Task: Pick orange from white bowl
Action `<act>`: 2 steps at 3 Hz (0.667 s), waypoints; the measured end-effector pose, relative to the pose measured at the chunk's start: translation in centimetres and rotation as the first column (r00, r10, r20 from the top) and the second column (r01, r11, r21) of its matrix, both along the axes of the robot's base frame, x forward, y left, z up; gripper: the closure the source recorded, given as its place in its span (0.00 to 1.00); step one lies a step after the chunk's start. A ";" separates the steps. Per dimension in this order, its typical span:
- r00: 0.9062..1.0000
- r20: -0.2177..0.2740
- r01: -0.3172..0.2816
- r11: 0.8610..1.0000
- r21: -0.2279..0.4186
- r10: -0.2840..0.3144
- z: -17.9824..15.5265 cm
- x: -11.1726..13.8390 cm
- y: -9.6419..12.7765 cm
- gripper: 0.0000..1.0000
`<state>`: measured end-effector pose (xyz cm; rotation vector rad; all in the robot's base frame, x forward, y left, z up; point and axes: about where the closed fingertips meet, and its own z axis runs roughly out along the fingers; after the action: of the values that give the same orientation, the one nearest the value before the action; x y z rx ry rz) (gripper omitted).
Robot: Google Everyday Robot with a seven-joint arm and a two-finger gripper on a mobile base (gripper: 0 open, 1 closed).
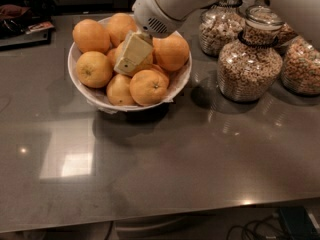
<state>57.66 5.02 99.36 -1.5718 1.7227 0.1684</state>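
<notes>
The white bowl [94,99] stands at the back left of the grey counter and holds several oranges. My gripper [131,54], cream-coloured under the white wrist, points down over the middle of the pile. It hovers above a paler, yellower orange [148,62] at the bowl's centre, which it mostly hides. Brighter oranges lie around it: one at the right [172,51], one at the front [148,87], one at the left [93,69].
Four glass jars of cereal stand to the right of the bowl: a near one [250,64], two behind it [220,29], one at the far right [302,66]. Dark items [20,21] lie at the back left. The counter's front edge runs along the bottom.
</notes>
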 end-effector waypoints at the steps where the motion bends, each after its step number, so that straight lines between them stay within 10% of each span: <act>1: 0.999 -0.041 0.024 1.000 -0.014 -0.025 -1.3 -0.3 0.5 0.18; 2: 0.997 -0.069 0.043 0.999 -0.028 -0.045 -2.5 -0.3 0.9 0.18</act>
<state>57.32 5.92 96.87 -1.5622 1.8186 0.1807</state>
